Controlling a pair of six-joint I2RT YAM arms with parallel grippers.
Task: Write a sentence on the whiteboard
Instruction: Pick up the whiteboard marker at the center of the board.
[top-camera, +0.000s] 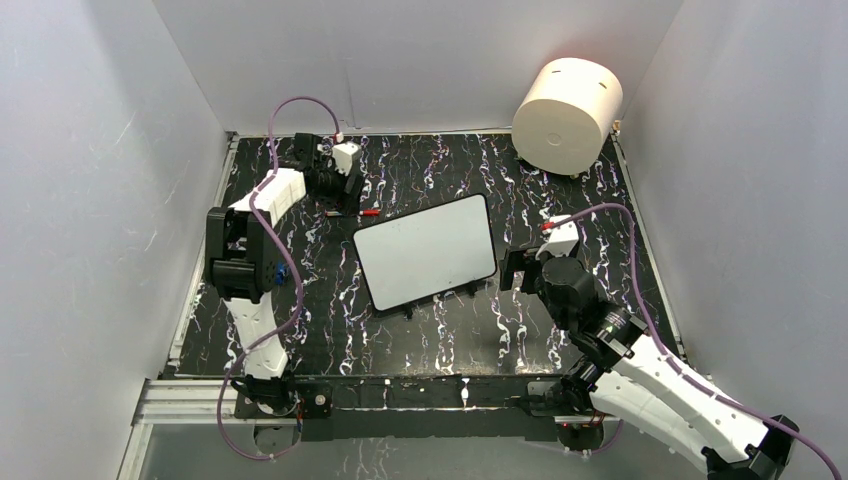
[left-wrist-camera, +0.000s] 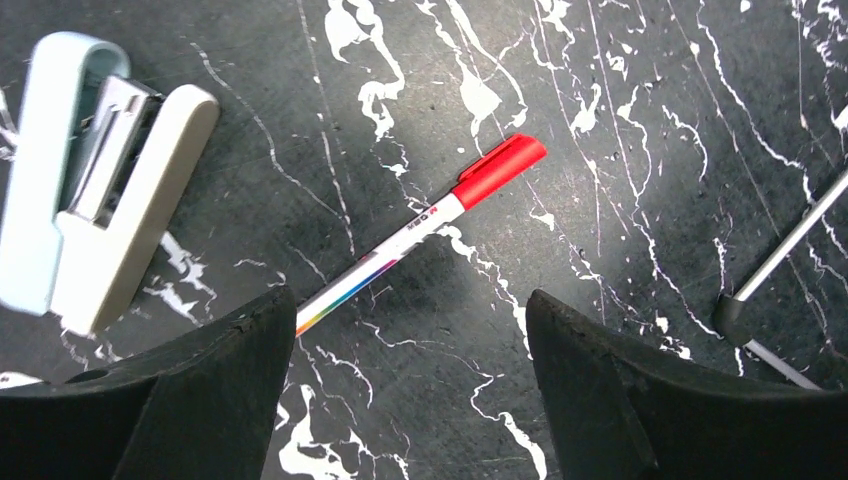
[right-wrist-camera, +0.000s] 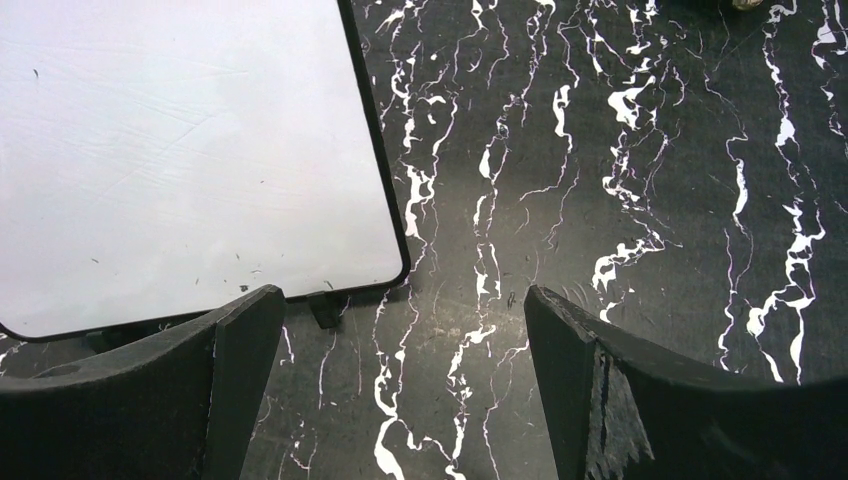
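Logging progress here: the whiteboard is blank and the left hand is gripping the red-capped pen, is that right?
Not quite. The whiteboard is blank, but the left hand is open and holds nothing. The red-capped pen lies on the table between its fingers, as the left wrist view shows.

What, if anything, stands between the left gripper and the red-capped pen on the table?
Nothing visible does. The left gripper hangs open right above the pen, which lies bare on the table. The pale stapler lies to one side, apart from the pen. The red cap is on.
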